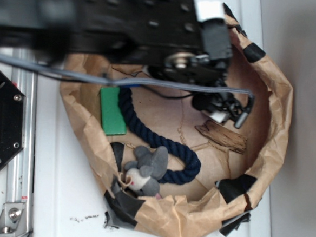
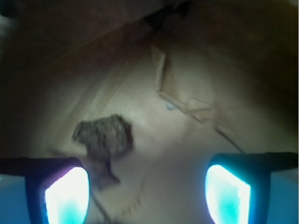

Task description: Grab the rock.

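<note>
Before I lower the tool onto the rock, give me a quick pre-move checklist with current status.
1. Tool open: ok, the fingers stand wide apart with nothing between them.
2. Rock in sight: ok in the wrist view; hidden under the arm in the exterior view.
3. Rock centred between the fingers: not ok, it sits towards the left finger.
4. Rock free of neighbours: ok, bare paper around it in the wrist view.
5. Wood piece clear of the tool: cannot tell.
6. Height above the rock: cannot tell, wrist view is blurred.
</note>
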Available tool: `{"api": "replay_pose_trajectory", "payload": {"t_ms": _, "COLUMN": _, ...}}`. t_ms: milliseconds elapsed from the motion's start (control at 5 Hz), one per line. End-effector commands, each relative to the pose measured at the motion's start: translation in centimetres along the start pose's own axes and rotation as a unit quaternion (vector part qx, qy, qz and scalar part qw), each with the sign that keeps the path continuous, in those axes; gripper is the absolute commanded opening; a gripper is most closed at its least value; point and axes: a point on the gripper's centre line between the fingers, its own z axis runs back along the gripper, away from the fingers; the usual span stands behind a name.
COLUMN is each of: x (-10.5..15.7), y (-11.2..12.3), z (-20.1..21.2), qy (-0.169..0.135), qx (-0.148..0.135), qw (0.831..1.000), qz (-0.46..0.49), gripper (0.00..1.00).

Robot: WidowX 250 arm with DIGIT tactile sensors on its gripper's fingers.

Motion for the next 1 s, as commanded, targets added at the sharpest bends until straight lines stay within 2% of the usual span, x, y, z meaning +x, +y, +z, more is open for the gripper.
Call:
{"api": "replay_pose_trajectory", "payload": {"t_ms": 0, "x": 3.6, "y": -2.5, "z": -1.8, "qy": -0.019, "qx": -0.038, "qw": 0.999, "qz": 0.002, "gripper": 1.00}}
{"api": "replay_pose_trajectory", "payload": {"t_ms": 200, "x": 3.0, "y": -3.6, "z": -3.6, "qy": 0.001, "qx": -0.023, "qw": 1.000, "qz": -0.013, "gripper": 1.00}}
{"api": "replay_pose_trajectory", "payload": {"t_ms": 400, "x": 1.0, "y": -3.2, "z": -4.3, "qy": 0.076, "qx": -0.015, "qw": 0.997, "qz": -0.018, "gripper": 0.91}}
{"api": "replay_pose_trajectory", "payload": {"t_ms": 600, "x": -1.3, "y": -3.0, "z": -4.5, "qy": 0.085, "qx": 0.005, "qw": 0.996, "qz": -0.017, "gripper": 0.00}}
{"api": "replay_pose_trajectory", "payload": {"t_ms": 800, "x": -1.3, "y": -2.6, "z": -1.6, "qy": 0.068, "qx": 0.009, "qw": 0.996, "qz": -0.050, "gripper": 0.00}}
